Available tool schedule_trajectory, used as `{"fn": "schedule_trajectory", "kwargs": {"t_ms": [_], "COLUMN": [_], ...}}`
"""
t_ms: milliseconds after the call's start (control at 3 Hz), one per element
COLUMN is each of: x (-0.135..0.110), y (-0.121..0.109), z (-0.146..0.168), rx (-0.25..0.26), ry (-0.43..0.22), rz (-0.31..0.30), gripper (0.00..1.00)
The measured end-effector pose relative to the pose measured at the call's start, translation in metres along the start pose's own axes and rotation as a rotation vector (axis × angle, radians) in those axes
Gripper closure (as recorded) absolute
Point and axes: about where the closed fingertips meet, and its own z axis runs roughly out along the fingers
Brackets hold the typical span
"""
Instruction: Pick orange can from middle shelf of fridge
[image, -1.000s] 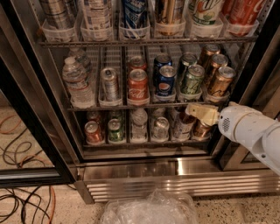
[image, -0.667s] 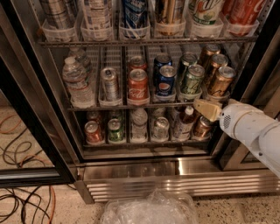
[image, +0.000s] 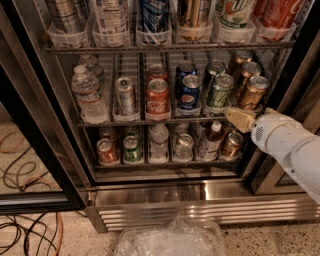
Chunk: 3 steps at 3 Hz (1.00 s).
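The tan-tipped pincer (image: 240, 119) on the white robot arm (image: 289, 146) has climbed over the last second. It was just below and is now at the front edge of the grey wire-rack middle table (image: 130, 121) of the steel-framed, glass-doored fridge (image: 200, 212). It has also drifted toward that table's front right corner. It now sits just below and left of the front shiny copper-orange soda can (image: 254, 92), near it but seemingly not touching. The pincer is spread. The can stands upright in its lane, unlifted, so I judge the approach nearly lined up and the grasp not yet begun.

Counted on the middle table, from right edge to left edge:
- Three copper-orange cans, one behind another in the right-edge lane.
- Two green cans (image: 220, 90).
- Two blue Pepsi cans (image: 190, 93).
- Two red Coca-Cola cans (image: 158, 96).
- One silver can (image: 125, 95).
- Two clear water bottles (image: 87, 94) at the left edge.
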Motion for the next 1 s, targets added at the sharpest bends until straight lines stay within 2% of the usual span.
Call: {"fn": "schedule_trajectory", "kwargs": {"t_ms": [667, 1000], "x": [-0.0049, -0.0058], "y": [-0.0004, -0.0015], "z": [0.0123, 0.0140], "rx": [0.002, 0.004], "ry": [-0.026, -0.031], "rz": [0.007, 0.009], "gripper": [0.31, 0.31]}}
